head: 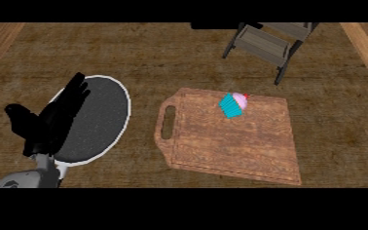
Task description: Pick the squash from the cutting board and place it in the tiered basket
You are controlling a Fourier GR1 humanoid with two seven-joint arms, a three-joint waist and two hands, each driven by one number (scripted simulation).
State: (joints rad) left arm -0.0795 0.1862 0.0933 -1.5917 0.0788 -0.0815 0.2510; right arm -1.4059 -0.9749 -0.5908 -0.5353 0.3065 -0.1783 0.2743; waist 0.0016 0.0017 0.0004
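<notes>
Far left, the robot's black left hand [50,119] is seen with its fingers straight and spread wide, nothing held, hovering over the left part of a dark grey round pan with a white rim [120,126]. The pan looks speckled and matte, and is set flat on the brown wooden counter top [144,53], which has a rough, streaky grain all over.

Just right of the pan, a brown wooden cutting board with a slot handle on its left side [237,146] is laid flat; rounded corners and a groove near the edge can be made out.

No squash can be spotted on the board, tbh. What's seen at its far edge is a small cupcake with a teal ribbed wrapper and pink top [233,104], tipped on its side.

Far right, a grey slatted tiered basket with dark legs [269,41] is stood on the counter, well apart from the board. The right hand isn't seen anywhere.
</notes>
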